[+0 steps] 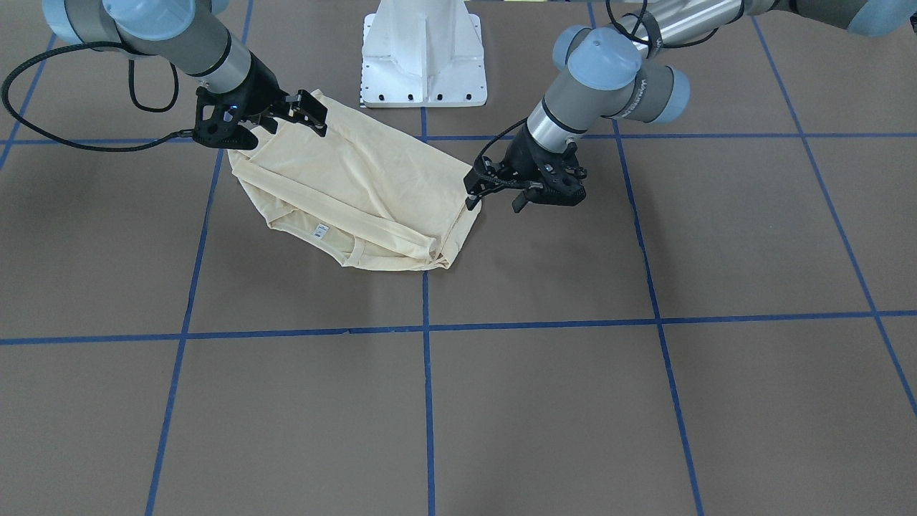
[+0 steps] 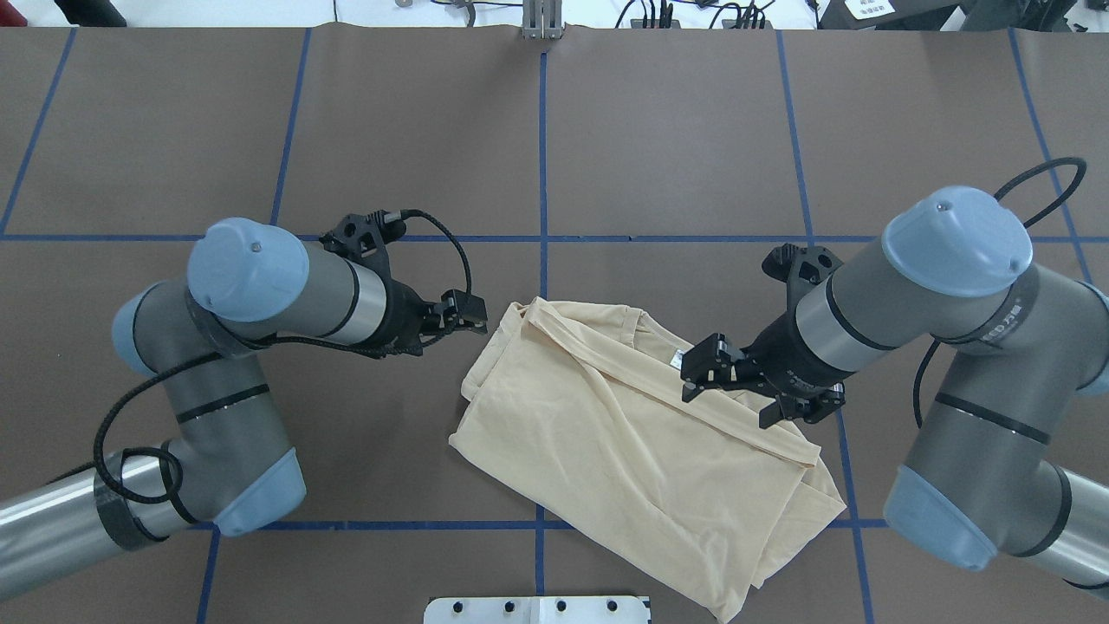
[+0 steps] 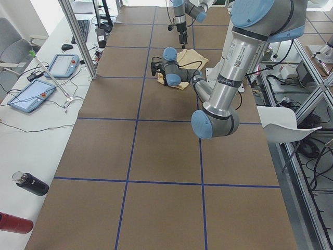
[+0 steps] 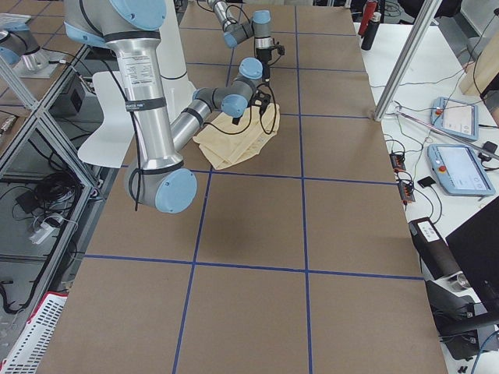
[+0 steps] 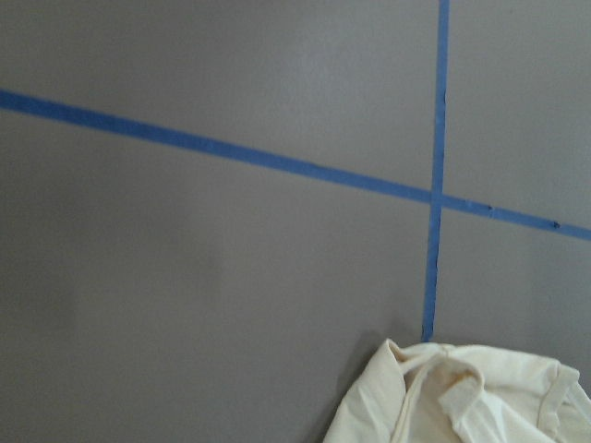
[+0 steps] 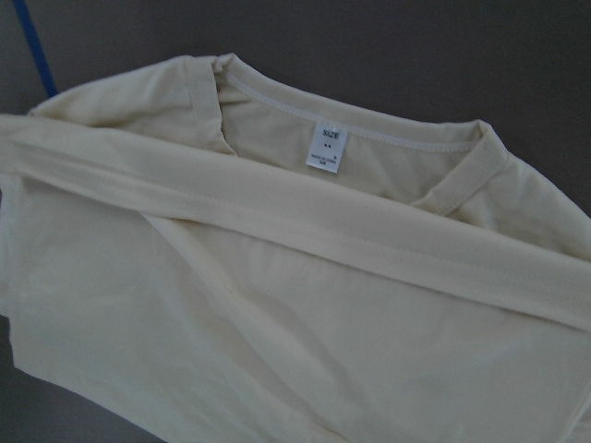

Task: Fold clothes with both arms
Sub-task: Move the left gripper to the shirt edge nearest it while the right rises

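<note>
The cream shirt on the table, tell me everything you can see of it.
The shirt is pale cream-yellow, thin knit, loosely folded into a rumpled oblong lying flat on the brown table. Its ribbed collar faces up with a small white neck label, and the folded-over bottom hem lies across the chest. No print shows. The right gripper hovers over the collar end; the left gripper sits just off another corner, apparently not touching.

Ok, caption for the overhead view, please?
Partly folded cream shirt on the brown table, left end effector beside its edge, right end effector near its neck label.
</note>
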Action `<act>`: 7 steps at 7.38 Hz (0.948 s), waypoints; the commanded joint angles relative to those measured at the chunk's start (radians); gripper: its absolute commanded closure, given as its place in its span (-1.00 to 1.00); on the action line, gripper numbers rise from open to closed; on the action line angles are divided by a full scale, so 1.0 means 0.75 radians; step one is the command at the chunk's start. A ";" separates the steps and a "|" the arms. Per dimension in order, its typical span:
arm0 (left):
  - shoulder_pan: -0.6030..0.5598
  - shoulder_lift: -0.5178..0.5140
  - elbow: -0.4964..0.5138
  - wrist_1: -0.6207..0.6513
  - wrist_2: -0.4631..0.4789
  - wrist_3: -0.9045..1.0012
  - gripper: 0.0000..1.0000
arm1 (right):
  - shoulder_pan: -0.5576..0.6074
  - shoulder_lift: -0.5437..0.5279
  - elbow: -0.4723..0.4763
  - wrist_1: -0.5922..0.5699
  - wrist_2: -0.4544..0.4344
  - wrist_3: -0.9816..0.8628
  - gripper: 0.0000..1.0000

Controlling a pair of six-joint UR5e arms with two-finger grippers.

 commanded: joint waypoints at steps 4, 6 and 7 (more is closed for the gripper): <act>0.174 0.000 -0.002 0.125 0.078 -0.166 -0.98 | 0.050 0.077 -0.019 0.000 -0.174 -0.009 -1.00; 0.192 0.002 0.004 0.127 0.078 -0.166 -0.98 | 0.050 0.083 -0.017 0.000 -0.178 -0.009 -1.00; 0.213 0.004 0.008 0.127 0.078 -0.166 -0.92 | 0.050 0.085 -0.017 0.000 -0.178 -0.009 -1.00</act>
